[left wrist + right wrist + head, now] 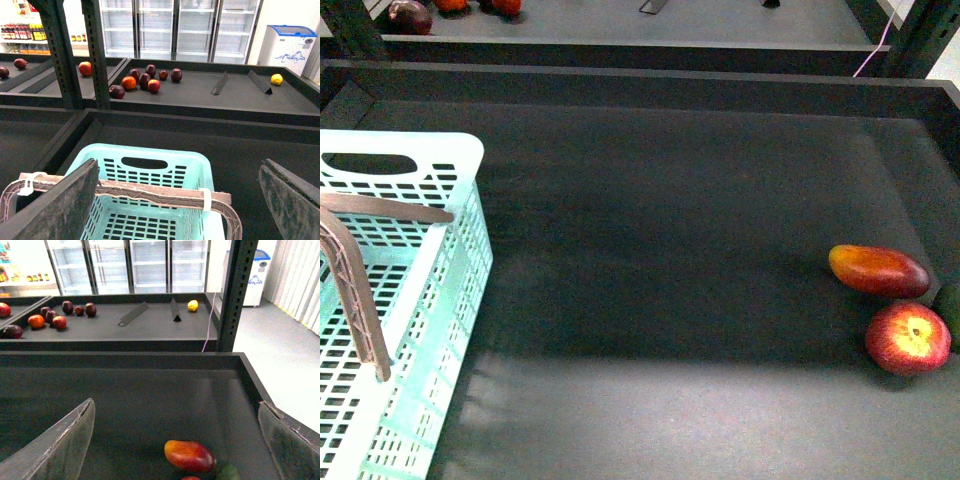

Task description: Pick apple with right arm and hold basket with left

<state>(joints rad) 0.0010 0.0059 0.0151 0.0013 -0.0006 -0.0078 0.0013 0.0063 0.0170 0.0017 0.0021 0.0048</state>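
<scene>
Apple [908,338] below spread right pincer [176,405], not touching

Surface: dark shelf tray [670,250] with raised walls, in front of me.
My left: basket [450,290] stands on it.
My right: apple [908,338] nearest me; oblong red-orange fruit [878,270] just behind it; dark green fruit [951,310] at the edge, beside both.

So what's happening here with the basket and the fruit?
A two-armed robot is getting started. Its left claw hangs open over the brown handle of the mint-green basket, not gripping it yet. Its right claw, also open, hovers near the red apple, which lies untouched on the dark shelf beside an oblong red-orange fruit.
</scene>
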